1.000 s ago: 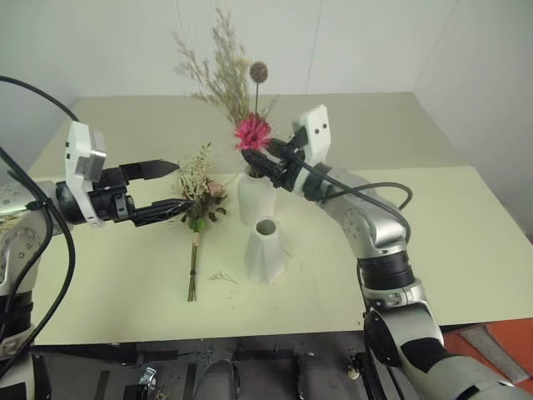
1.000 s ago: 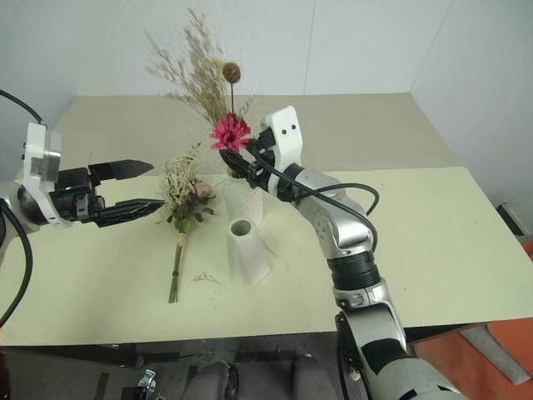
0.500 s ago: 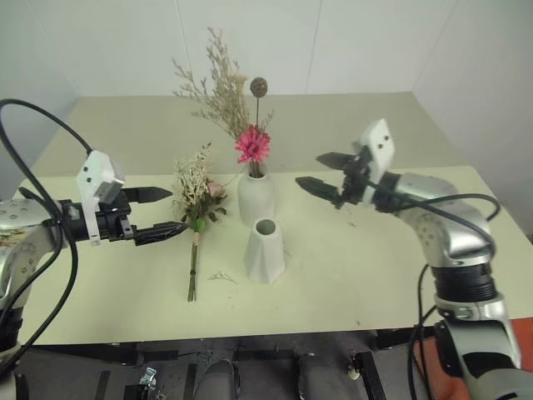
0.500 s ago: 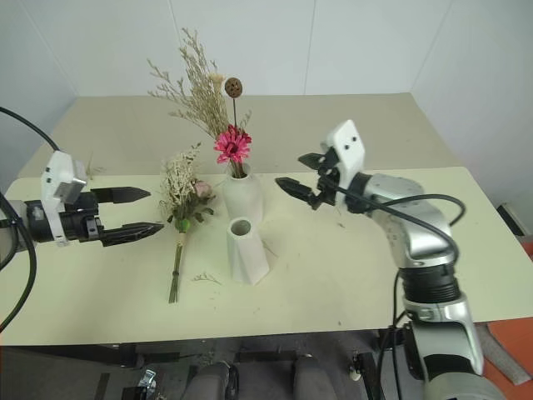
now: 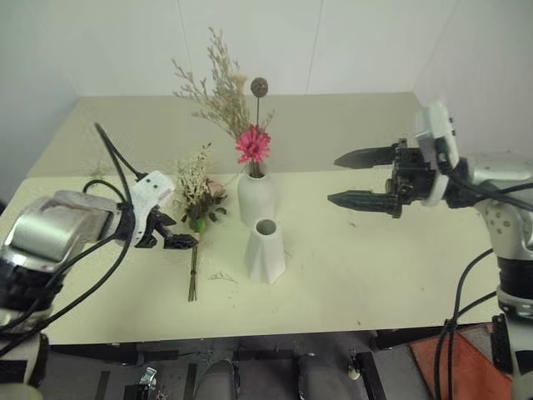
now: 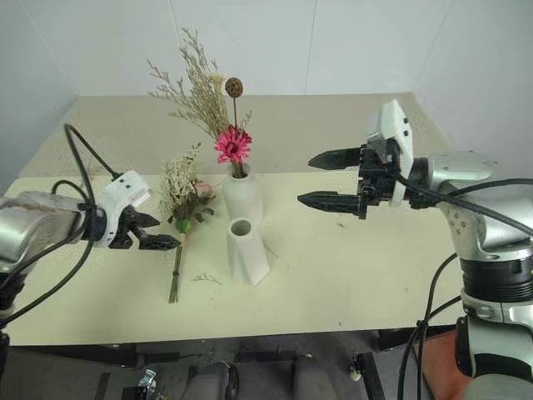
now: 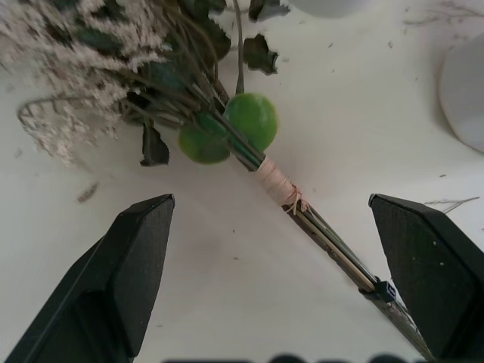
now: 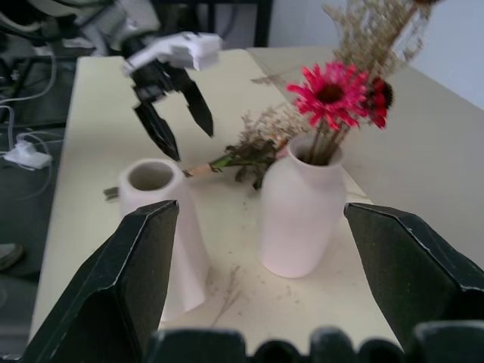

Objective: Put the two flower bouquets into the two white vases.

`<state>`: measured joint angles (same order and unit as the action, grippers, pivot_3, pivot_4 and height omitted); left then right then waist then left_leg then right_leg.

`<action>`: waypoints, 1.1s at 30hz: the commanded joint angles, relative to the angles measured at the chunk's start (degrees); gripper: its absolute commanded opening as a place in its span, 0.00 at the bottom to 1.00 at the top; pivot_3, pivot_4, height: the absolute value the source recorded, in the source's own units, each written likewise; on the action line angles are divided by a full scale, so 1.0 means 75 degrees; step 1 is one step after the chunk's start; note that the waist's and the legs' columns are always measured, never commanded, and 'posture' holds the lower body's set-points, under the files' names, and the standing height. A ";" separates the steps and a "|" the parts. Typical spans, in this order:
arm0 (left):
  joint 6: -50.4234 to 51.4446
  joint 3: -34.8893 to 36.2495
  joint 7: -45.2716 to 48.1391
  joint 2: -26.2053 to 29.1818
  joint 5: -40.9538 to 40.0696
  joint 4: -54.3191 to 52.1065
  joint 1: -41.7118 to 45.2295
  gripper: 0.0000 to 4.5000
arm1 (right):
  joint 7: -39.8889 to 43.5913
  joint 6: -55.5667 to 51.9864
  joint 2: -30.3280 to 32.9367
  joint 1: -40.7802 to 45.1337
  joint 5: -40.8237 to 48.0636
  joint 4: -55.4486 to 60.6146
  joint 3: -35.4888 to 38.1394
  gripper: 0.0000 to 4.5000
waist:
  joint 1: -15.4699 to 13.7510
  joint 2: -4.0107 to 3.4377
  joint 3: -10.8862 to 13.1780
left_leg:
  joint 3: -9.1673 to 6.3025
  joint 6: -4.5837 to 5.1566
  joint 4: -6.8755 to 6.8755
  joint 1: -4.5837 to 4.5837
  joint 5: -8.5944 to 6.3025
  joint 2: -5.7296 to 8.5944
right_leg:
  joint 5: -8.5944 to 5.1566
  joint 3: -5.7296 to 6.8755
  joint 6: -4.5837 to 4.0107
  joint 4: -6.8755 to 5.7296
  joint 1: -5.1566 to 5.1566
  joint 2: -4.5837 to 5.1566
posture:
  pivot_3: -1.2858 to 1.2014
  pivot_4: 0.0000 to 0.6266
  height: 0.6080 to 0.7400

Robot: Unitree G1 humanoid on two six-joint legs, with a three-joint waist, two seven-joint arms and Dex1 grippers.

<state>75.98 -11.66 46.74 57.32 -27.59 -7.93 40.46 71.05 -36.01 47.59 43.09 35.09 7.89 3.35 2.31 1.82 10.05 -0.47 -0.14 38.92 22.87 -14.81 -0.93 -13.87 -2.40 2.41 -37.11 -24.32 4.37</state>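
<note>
so the left gripper (image 5: 173, 236), fingers apart, hangs over the rose bunch (image 5: 197, 200) lying on the table (image 5: 375, 275) beside the empty angular vase (image 5: 266, 251); closing on the blooms instead of the stems could crush them. right gripper (image 5: 350, 177) is spread, empty.

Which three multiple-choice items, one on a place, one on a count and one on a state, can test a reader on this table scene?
1. Where is the magenta daisy bouquet?
A. in the rounded vase
B. flat on the table
C. in a gripper

2. How many vases have no flowers in them?
A. none
B. one
C. two

3. How is the left gripper?
A. shut on stems
B. open above the rose bouquet
C. inside a vase

Key: 1 A, its stems enter the rounded neck. 2 B, the faceted vase has a bare opening. 3 B, its fingers straddle the tied stems.
</note>
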 commanded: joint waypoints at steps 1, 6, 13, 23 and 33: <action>0.0493 -0.0212 -0.0395 -0.0148 0.0290 0.0199 0.0191 1.00 | 0.0137 0.0374 0.0136 0.0005 0.0055 0.0239 0.0255 0.93 | 0.0012 0.0000 0.0000 | 0.0000 0.0000 0.0000 -0.0001 0.0000 0.0000 | 0.0000 -0.0001 0.0000 -0.0001 0.0000 0.0000 | 0.52 0.24 1.00; 0.0417 -0.0391 -0.0730 -0.0590 0.0484 0.0413 0.0138 1.00 | 0.0060 0.0415 0.0107 -0.0103 0.0163 0.0374 0.0340 0.93 | -0.0048 0.0000 0.0000 | -0.0002 0.0000 0.0004 -0.0001 0.0001 0.0003 | 0.0000 0.0000 0.0000 -0.0003 0.0002 0.0004 | 0.52 0.24 1.00; 0.0357 -0.0351 -0.1054 -0.1183 0.0704 0.0668 0.0198 1.00 | -0.0079 0.0426 0.0090 -0.0261 0.0199 0.0556 0.0402 0.93 | -0.0193 0.0000 -0.0001 | -0.0003 -0.0001 0.0007 -0.0006 0.0001 0.0004 | 0.0000 0.0001 -0.0001 -0.0007 0.0006 0.0004 | 0.52 0.24 1.00; 0.0314 0.0013 -0.1499 -0.1352 0.1046 0.1123 0.0307 0.40 | -0.0164 0.0509 0.0112 -0.0564 0.0175 0.0747 0.0494 0.94 | -0.0206 0.0000 -0.0001 | -0.0004 -0.0001 0.0008 -0.0004 0.0001 0.0005 | 0.0000 0.0001 -0.0001 -0.0006 0.0006 0.0005 | 0.52 0.24 1.00; 0.0210 0.1021 -0.2555 -0.1710 0.1551 0.1814 0.0521 0.02 | -0.0256 0.0583 0.0102 -0.0651 0.0076 0.0735 0.0479 0.94 | -0.0200 0.0000 -0.0001 | -0.0005 -0.0001 0.0009 -0.0004 0.0001 0.0006 | 0.0001 0.0001 -0.0001 -0.0007 0.0005 0.0006 | 0.52 0.24 1.00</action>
<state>78.40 -6.98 30.16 44.47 -17.74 5.25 42.80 69.65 -32.88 47.80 37.84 35.05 11.91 5.20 0.81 1.82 10.05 -0.51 -0.14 39.00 22.86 -14.80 -0.88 -13.86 -2.39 2.40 -37.17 -24.28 4.41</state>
